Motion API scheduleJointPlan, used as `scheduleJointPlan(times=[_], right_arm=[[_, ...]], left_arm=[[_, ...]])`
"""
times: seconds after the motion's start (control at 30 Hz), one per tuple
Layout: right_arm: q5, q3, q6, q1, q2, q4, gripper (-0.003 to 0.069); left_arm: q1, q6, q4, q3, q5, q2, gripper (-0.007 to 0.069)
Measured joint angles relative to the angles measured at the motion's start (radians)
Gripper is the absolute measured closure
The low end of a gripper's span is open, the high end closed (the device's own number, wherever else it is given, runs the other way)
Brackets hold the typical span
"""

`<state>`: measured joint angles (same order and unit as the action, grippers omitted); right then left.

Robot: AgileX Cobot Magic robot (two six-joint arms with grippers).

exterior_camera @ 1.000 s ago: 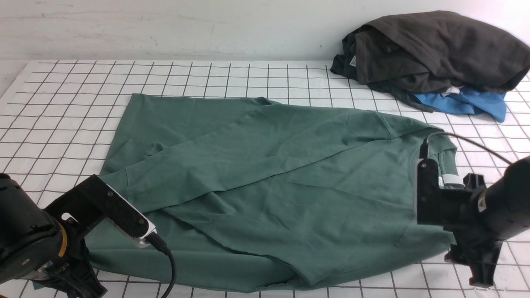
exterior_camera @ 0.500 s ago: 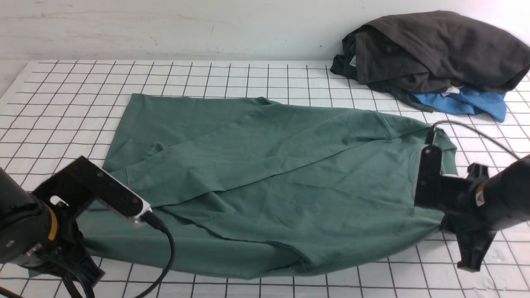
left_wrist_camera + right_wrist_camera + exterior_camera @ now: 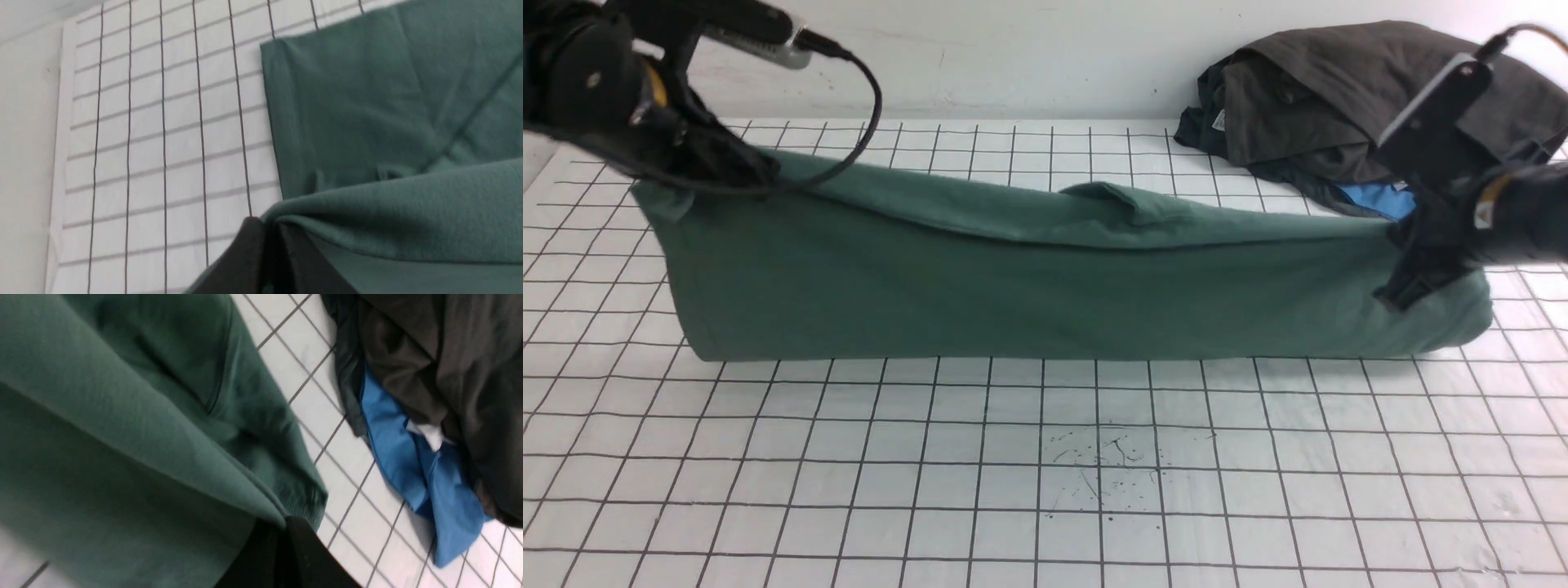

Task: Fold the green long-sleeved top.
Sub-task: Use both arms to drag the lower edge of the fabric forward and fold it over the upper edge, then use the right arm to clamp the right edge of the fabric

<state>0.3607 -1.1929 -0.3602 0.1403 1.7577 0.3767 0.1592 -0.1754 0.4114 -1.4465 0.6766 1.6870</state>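
Observation:
The green long-sleeved top [image 3: 1029, 286] hangs as a long raised sheet across the table, its near edge lifted and carried toward the back. My left gripper [image 3: 698, 163] is shut on its left end; the left wrist view shows the closed fingers [image 3: 267, 234] pinching a green fold [image 3: 388, 204]. My right gripper [image 3: 1409, 282] is shut on its right end; the right wrist view shows the fingers [image 3: 282, 539] clamped on the cloth [image 3: 122, 428]. The neck tag and the chest logo are hidden.
A heap of dark grey-black garments [image 3: 1372, 98] with a bright blue garment [image 3: 1372, 200] under it lies at the back right, close behind my right arm. It also shows in the right wrist view [image 3: 441, 367]. The white gridded table [image 3: 1045, 474] spreads in front.
Both grippers rose from the near edge and swung toward the back, carrying the top's near edge up and over. The top went from lying flat to hanging as a raised sheet.

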Motion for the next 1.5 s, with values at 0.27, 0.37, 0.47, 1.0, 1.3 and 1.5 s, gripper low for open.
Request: scheduleJointPlan(times=[0.27, 0.37, 0.47, 1.0, 1.3, 1.5], right_arm=[[0.172, -0.486, 0.01, -0.001, 0.381, -0.039, 0.065], [0.263, -0.637, 0.011, -0.001, 0.484, -0.093, 0.0599], [0.308, -0.719, 0.012, -0.003, 0.532, -0.164, 0.0496], [0.643, -0.951, -0.15, 0.023, 0.542, -0.705, 0.0561], [0.464, -0.955, -0.466, 0.143, 0.747, -0.97, 0.0671], [0.125, -0.956, -0.428, 0.149, 0.797, -1.015, 0.0671]], left_arm=[[-0.029, -0.053, 0.036, -0.463, 0.029, 0.469, 0.0606], [-0.035, -0.054, 0.036, -0.618, 0.077, 0.618, 0.0559], [-0.04, -0.053, 0.037, -0.773, 0.131, 0.726, 0.0439], [-0.044, 0.28, -0.522, -0.985, 0.471, 0.789, 0.0258], [0.044, 0.43, -0.709, -0.986, 0.509, 0.902, 0.0594], [0.057, 0.437, -0.702, -0.986, 0.492, 0.902, 0.0632]])
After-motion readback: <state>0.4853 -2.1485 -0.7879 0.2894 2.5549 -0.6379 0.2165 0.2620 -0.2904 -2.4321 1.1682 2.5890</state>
